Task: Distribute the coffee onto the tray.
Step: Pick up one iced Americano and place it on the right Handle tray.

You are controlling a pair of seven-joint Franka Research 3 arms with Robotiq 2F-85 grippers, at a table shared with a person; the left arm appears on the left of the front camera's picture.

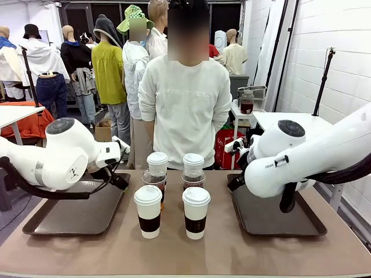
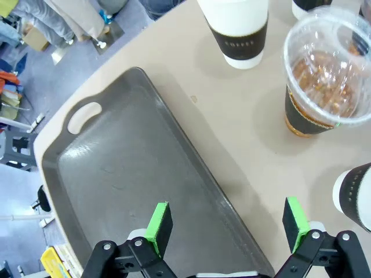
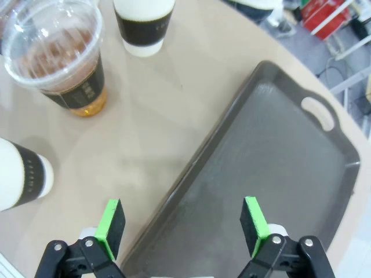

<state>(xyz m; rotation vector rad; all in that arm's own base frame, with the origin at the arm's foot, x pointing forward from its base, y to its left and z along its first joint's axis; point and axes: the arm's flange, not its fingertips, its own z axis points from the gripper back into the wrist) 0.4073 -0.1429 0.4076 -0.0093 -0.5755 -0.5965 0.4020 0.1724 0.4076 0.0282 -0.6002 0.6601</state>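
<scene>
Six coffee cups stand in two columns at the table's middle. The front pair are white paper cups (image 1: 148, 209) (image 1: 196, 211) with dark sleeves. Behind them are two clear dome-lidded cups (image 1: 154, 179) (image 1: 193, 177) of dark coffee, then two more white-lidded cups (image 1: 157, 160) (image 1: 193, 160). A dark tray (image 1: 69, 217) lies on the left and another tray (image 1: 278, 220) on the right, both bare. My left gripper (image 2: 228, 223) hangs open over the left tray's inner edge (image 2: 133, 168), with a clear cup (image 2: 324, 75) to its far right. My right gripper (image 3: 182, 226) is open over the right tray's inner edge (image 3: 272, 156), clear cup (image 3: 58, 52) to its far left.
A person in a white sweatshirt (image 1: 185, 98) stands at the table's far side, right behind the cups, with hands out of sight. Both arms' bulky bodies sit over the trays' far parts. Bare tabletop (image 1: 174, 255) runs along the front edge.
</scene>
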